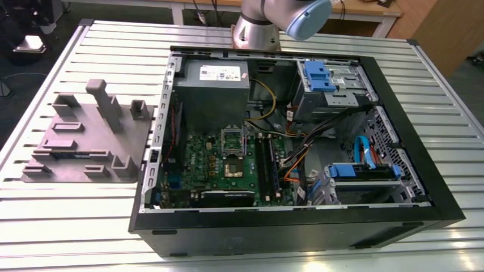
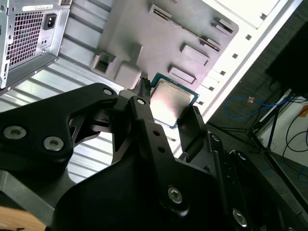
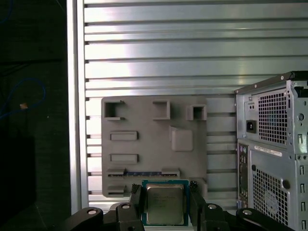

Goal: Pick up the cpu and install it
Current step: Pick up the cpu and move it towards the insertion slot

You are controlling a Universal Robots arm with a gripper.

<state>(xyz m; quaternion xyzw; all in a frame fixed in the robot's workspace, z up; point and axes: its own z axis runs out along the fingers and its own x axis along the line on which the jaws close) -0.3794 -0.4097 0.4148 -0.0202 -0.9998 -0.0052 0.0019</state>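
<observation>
Gripper: the gripper is closed on the cpu, one dark finger against each of two opposite edges; the fingers stand upright on either side of the chip in the first wrist view.

Cpu, position: held clear of the surface, above the near edge of the grey fixture tray. In the second wrist view the cpu shows its shiny metal top and green rim between the two fingers, with the gripper centred on it.

Cpu, handling (judged): light, stiff and flat. The metal lid looks smooth, so the hold depends on edge pressure alone. The underside contacts are likely delicate; the two opposite edges of the green board are the sensible place to grip, leaving both faces untouched. A tilt in the grasp would probably spoil seating.

Fixture tray: the fixture tray lies on the slatted metal surface, towards the exterior view's left of the open computer case.

Socket: the square metal-framed socket sits on the green motherboard inside the case, well apart from the tray; its brownish centre is exposed.

Arm: the arm rises beyond the case's far wall in the exterior view.

Progress (judged): pick-up done, installation not yet done.
</observation>
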